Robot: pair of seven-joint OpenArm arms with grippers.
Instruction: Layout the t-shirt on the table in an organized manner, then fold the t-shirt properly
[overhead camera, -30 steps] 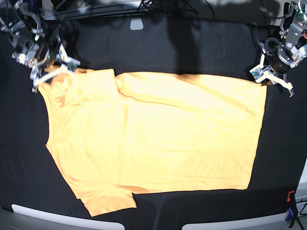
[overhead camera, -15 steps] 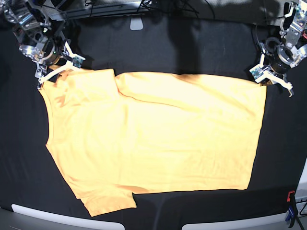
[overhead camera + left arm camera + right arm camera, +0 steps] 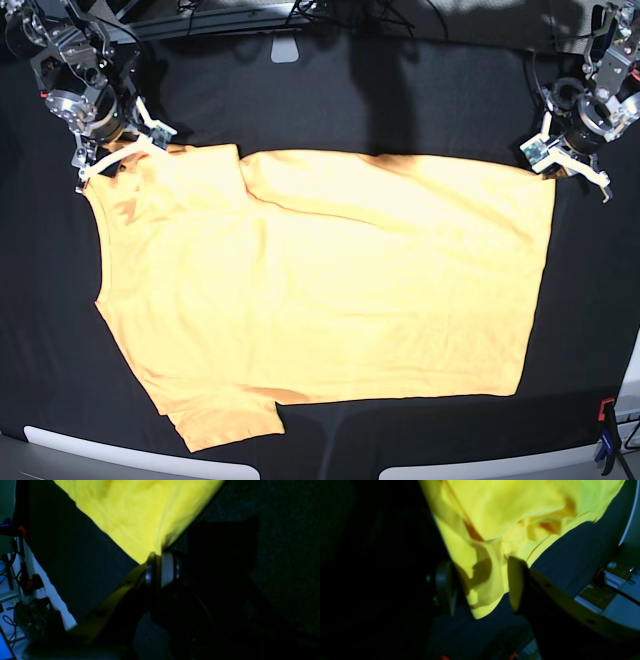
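Note:
The pale orange t-shirt [image 3: 330, 290] lies spread flat on the black table [image 3: 400, 100], collar end at the left of the base view and hem at the right. One sleeve is folded over the body at the top left, the other sticks out at the bottom left. My left gripper [image 3: 565, 165] is shut on the t-shirt's top right hem corner [image 3: 140, 517], the fingers [image 3: 166, 567] pressed together on the cloth. My right gripper [image 3: 115, 155] is open at the top left corner. In the right wrist view its fingers [image 3: 516, 585] stand apart with wrinkled cloth [image 3: 482, 580] between them.
A red and blue clamp [image 3: 605, 432] sits at the table's front right edge. White rails [image 3: 130, 455] run along the front edge. A small grey tab [image 3: 285, 50] and cables lie at the back edge. Gear and wires [image 3: 22, 580] stand beside the table.
My right arm has shifted a little right and back at the top left corner of the t-shirt. The t-shirt and my left arm have not moved.

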